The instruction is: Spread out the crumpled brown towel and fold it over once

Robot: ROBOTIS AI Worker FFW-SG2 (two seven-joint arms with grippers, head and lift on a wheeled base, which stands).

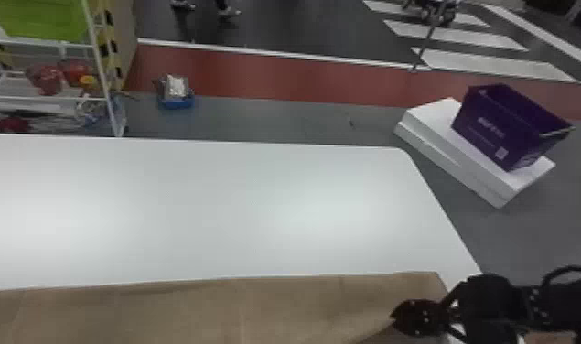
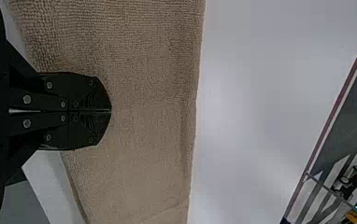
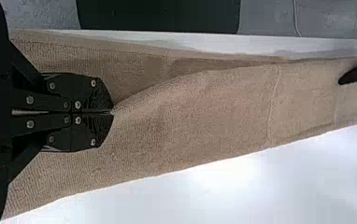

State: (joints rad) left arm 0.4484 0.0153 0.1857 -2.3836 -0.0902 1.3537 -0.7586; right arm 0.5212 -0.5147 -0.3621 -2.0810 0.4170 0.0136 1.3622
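Your right claw (image 3: 113,112) pinches the brown towel (image 1: 188,311), whose long axis runs leftward past your clenched left claw (image 2: 110,111).

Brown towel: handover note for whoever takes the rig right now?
Left gripper: fingers shut, over the towel; can't tell whether they pinch cloth.
Right gripper: fingers shut on the towel, at an edge that runs up to the fingertips.
Towel: a long strip along the near side of the white table.
Done: spread out lengthwise; one layer seems to lie partly over another.
Left: by the look of it, finish laying the fold, release, even up the edges. Can't confirm the fold is complete.
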